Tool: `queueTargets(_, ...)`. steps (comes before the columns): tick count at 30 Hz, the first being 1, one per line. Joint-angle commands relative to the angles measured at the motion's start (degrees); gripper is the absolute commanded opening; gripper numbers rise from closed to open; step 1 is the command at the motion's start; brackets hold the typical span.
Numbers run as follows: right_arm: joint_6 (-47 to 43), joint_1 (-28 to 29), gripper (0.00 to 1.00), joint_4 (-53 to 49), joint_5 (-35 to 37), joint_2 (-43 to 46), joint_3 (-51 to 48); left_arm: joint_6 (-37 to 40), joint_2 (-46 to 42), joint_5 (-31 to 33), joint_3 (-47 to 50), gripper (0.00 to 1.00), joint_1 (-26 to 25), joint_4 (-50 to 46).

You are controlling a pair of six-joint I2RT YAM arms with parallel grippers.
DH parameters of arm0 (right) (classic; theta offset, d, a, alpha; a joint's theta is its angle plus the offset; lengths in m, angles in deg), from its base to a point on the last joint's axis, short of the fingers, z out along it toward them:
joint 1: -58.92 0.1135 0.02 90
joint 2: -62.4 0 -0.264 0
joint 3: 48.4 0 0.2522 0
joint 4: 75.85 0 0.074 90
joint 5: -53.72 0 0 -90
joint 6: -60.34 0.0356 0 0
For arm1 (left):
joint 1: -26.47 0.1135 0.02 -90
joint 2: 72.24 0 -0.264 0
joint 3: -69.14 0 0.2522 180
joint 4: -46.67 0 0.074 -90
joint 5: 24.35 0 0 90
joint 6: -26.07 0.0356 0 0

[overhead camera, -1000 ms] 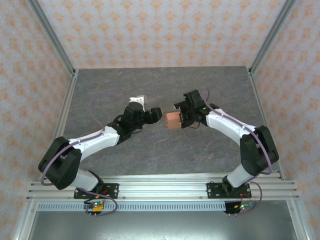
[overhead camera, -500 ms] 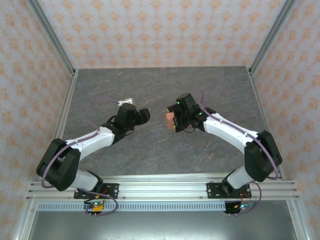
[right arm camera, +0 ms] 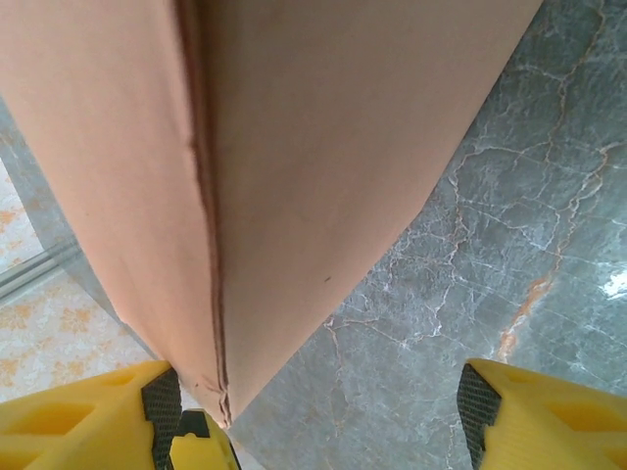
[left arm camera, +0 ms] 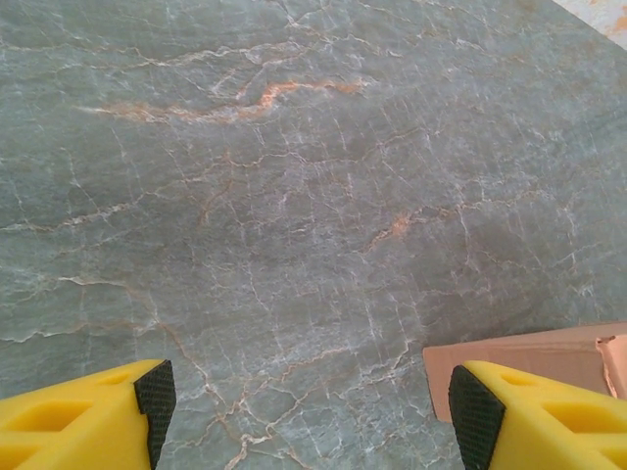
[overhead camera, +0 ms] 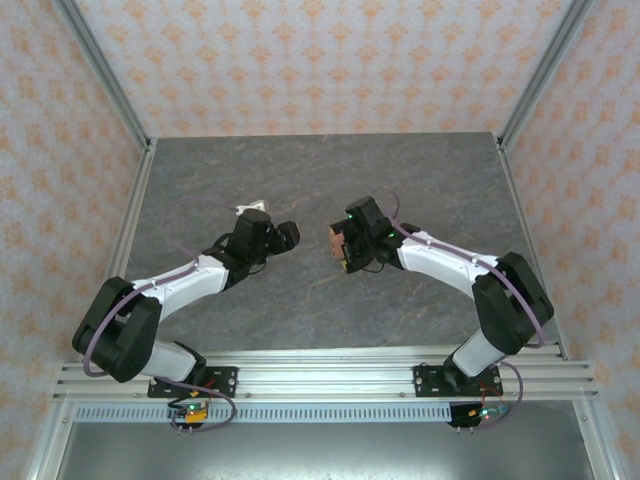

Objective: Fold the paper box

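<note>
The paper box (overhead camera: 337, 243) is a small salmon-orange card piece at the middle of the grey marble table (overhead camera: 320, 180). My right gripper (overhead camera: 346, 246) is right at it. In the right wrist view the paper box (right arm camera: 294, 147) fills the upper left, with a creased edge running down to my left fingertip (right arm camera: 162, 403). The right gripper (right arm camera: 318, 401) is open, and bare table shows between the card and the other pad. My left gripper (overhead camera: 287, 235) stands open a short way to the left. In its wrist view the left gripper (left arm camera: 313, 397) frames bare table, and the box's corner (left arm camera: 519, 357) peeks from behind the right finger.
Patterned walls with aluminium posts (overhead camera: 105, 90) close in the table on three sides. A slotted rail (overhead camera: 320, 375) carrying both arm bases runs along the near edge. Open marble lies behind and in front of the grippers.
My right gripper has moved left over the box, which stays in place and is now more hidden from above. My left gripper has drawn back to the left, widening the gap.
</note>
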Motion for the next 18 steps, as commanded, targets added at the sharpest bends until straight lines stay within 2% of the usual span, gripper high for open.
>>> queueTargets(1,1.0,-0.1,0.77,-5.4,2.0,2.6,1.7,1.7,1.1,-3.0,-0.8,0.76,0.4,2.0)
queueTargets(7,2.0,-1.5,0.83,-12.2,5.7,5.9,3.6,3.5,-0.4,-1.5,-0.8,0.76,0.4,0.2)
queueTargets(12,4.7,-4.5,0.89,-12.9,7.7,3.8,3.6,3.9,-1.8,0.7,-0.3,0.76,0.4,-2.6)
queueTargets(18,5.5,-7.1,0.84,-8.0,6.8,-3.2,4.9,4.2,-5.3,4.1,1.6,0.76,0.4,-5.6)
